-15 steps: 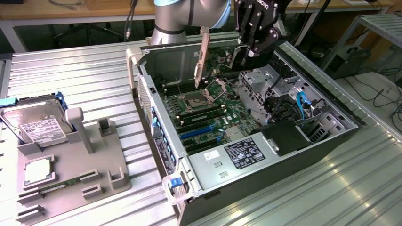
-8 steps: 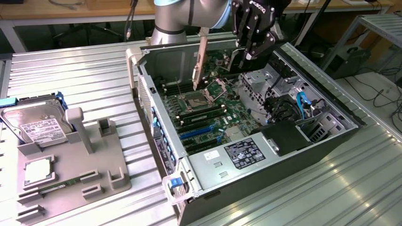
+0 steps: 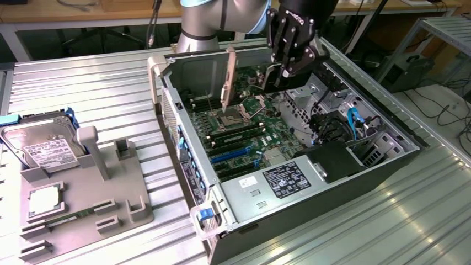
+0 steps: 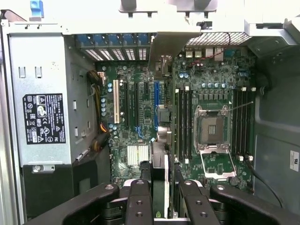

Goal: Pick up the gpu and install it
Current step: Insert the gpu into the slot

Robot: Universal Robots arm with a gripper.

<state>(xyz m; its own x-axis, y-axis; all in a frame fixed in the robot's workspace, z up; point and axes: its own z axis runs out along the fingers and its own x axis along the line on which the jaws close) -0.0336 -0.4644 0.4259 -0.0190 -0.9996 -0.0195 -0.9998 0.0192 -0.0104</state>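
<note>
While the arm [image 3: 220,16] reaches down from the far edge of the metal bench [image 3: 88,88], its black gripper [image 3: 283,70] hangs over the open computer case [image 3: 176,110], above the far end of the motherboard [image 3: 250,132]. In the wrist view the gripper [image 4: 162,201] points straight down into the case, its two fingers [image 4: 139,206] standing close together with the gpu [image 4: 160,187] pinched between them, so the pincer is partly closed and gripping the card by its upper edge.

Seen edge-on from the wrist, the gpu is a thin upright slab: a dark shroud on one face, a strip of green board on the other, and a silver metal end bracket [image 4: 161,65] running away toward the slotted rear wall of the case. It hangs in line with the long expansion slots, close beside the blue slot [image 4: 156,105] and apart from the white slot [image 4: 115,104]; whether its lower edge has met a slot cannot be told.

In the exterior view the card [image 3: 229,77] stands upright, its end bracket narrow and pale, above the processor socket [image 3: 234,115] side of the board.

On the bench toward the exterior view's left, a grey fixture tray [image 3: 110,204] carries a silver hard drive [image 3: 48,149] and a thin memory stick [image 3: 70,217]
</note>
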